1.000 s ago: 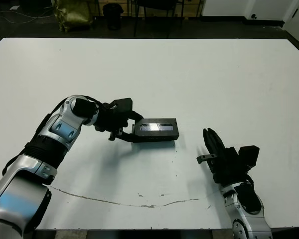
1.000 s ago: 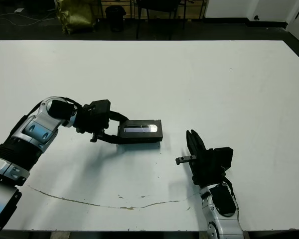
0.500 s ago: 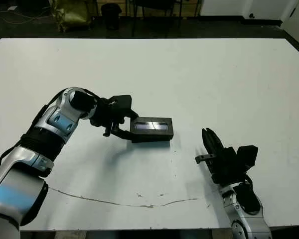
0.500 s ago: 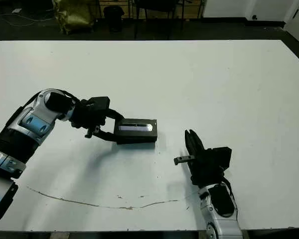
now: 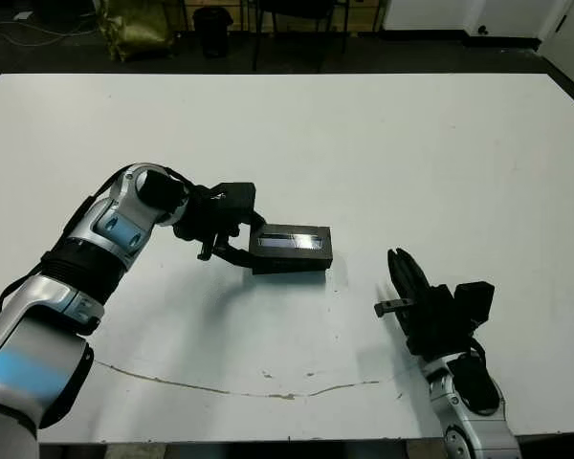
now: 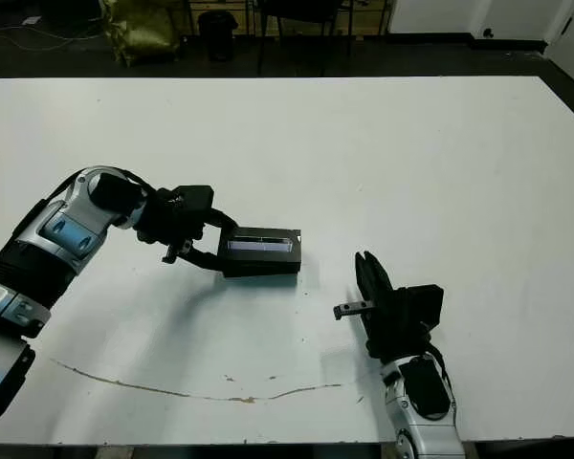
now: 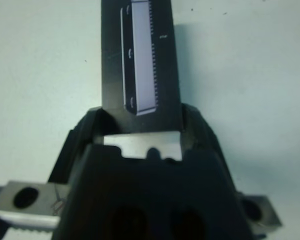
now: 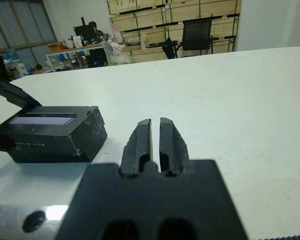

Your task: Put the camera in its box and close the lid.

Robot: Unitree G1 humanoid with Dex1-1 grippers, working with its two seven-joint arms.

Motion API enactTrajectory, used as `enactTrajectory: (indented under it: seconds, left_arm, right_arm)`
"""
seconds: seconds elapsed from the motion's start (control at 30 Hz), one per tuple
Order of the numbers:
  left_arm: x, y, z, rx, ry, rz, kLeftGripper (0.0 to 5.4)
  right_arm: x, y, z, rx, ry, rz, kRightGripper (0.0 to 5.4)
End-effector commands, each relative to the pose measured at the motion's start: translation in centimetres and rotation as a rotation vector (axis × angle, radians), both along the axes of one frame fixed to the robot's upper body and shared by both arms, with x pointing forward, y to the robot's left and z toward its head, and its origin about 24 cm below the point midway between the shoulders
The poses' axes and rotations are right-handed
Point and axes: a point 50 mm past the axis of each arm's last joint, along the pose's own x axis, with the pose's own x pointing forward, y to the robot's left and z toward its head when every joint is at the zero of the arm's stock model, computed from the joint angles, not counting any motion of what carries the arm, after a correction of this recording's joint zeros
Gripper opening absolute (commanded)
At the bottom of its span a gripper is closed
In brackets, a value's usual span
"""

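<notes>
Box [image 5: 289, 254] sat closed, black lid [image 5: 290, 239] with silvery strip on top, flat on table, about midway between the left edge and right.

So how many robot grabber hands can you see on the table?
2. The left gripper is clamped on the near-left end of the closed black box in the middle of the table. The right gripper waits near the front edge, fingers together, holding nothing.

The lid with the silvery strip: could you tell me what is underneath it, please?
The lid sits closed on the black box, whose end the left gripper holds. The box's inside is covered, so the camera cannot be seen.
</notes>
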Motion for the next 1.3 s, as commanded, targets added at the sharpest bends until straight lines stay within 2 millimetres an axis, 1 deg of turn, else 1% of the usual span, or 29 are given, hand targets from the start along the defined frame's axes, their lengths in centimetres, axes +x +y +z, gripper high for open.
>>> enactTrajectory:
  seconds: [0.03,0.3,0.43,0.6,0.9,1.17,1.3]
  left_arm:
    - [-0.1,1.5,-1.2,0.075,0.037,0.046,2.26]
    - [-0.6,0.8,-1.8,0.047,0.047,0.084,2.26]
    - [-1.2,0.6,-1.5,0.08,0.043,0.124,2.26]
    - [-1.6,0.8,-1.1,0.131,0.015,0.131,2.26]
    - [-1.8,0.8,-0.7,0.189,-0.023,0.119,2.26]
    - [-1.6,0.4,-0.5,0.184,-0.025,0.101,2.26]
    - [-1.5,0.1,-0.6,0.177,-0.027,0.1,2.26]
  right_arm:
    - [-0.2,-0.2,-0.6,-0.016,0.021,-0.006,0.0]
    - [-0.4,-0.3,-0.7,-0.017,0.028,-0.017,0.0]
    - [-0.4,-0.3,-0.6,-0.015,0.038,-0.025,0.0]
    - [-0.5,-0.2,-0.5,-0.024,0.045,-0.03,0.0]
    - [-0.4,-0.2,-0.6,-0.01,0.036,-0.026,0.0]
    - [-0.4,-0.2,-0.7,-0.016,0.049,-0.037,0.0]
    - [-0.2,-0.3,-0.7,0.008,0.015,-0.002,0.0]
